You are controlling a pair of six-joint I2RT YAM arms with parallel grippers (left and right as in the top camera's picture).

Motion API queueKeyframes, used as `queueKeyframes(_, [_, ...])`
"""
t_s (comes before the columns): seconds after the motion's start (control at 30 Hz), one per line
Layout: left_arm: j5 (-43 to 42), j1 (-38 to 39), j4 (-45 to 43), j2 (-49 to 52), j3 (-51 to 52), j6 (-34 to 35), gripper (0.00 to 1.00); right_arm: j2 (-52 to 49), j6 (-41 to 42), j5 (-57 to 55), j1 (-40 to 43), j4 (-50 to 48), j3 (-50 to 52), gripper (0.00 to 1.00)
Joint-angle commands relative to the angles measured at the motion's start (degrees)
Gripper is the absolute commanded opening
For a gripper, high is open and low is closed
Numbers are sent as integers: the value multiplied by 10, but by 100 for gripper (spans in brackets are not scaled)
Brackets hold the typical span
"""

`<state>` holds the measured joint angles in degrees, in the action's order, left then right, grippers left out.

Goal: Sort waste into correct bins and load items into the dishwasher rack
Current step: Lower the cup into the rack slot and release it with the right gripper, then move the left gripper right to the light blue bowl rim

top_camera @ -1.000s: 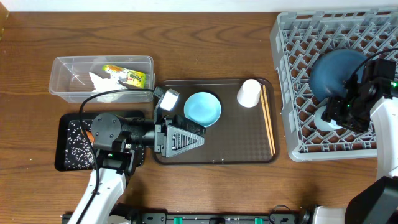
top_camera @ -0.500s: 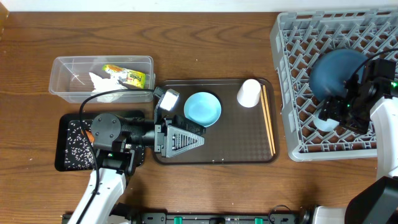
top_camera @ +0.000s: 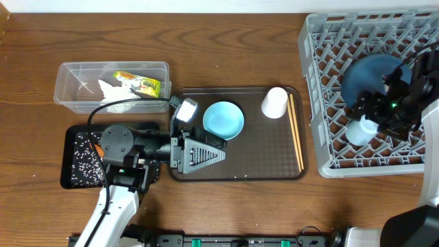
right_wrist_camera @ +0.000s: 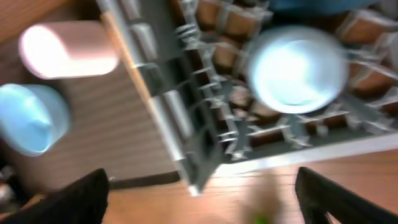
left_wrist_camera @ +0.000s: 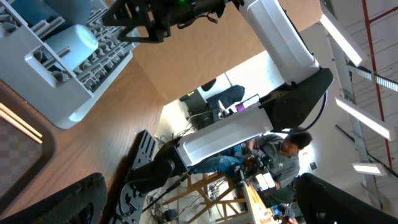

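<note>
The pale-blue cup (top_camera: 359,130) is seen standing in the rack (top_camera: 322,82) beside the bowl (top_camera: 374,75), the right gripper (right_wrist_camera: 202,196) is spread wide and empty, and the white cup (top_camera: 274,102) is judged next to be fetched.

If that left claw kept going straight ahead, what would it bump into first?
Likely something over by the grey rack, though height is unclear, so just what can't be told. The left gripper points right across the brown tray, seemingly passing above the chopsticks.
</note>
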<state>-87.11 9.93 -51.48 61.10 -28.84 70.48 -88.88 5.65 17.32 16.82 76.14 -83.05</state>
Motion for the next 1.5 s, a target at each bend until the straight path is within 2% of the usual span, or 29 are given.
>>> queueKeyframes(0.0, [-9,1,-5,0,-3,-6,99,1,-1,91,4,2,-9,99])
queueKeyframes(0.4, [12,1,-5,0,-3,-6,99,1,-1,90,4,1,-9,99])
queueKeyframes(0.5, [80,1,-5,0,-3,18,98,1,-1,90,4,2,-9,99])
queueKeyframes(0.77, [109,1,-5,0,-3,11,98,1,-1,90,4,2,-9,99])
queueKeyframes(1.3, [329,2,21,0,-3,-6,98,1,-1,90,4,2,-9,99])
queueKeyframes(1.47, [396,13,65,0,-4,-66,98,1,-1,90,4,1,-9,99])
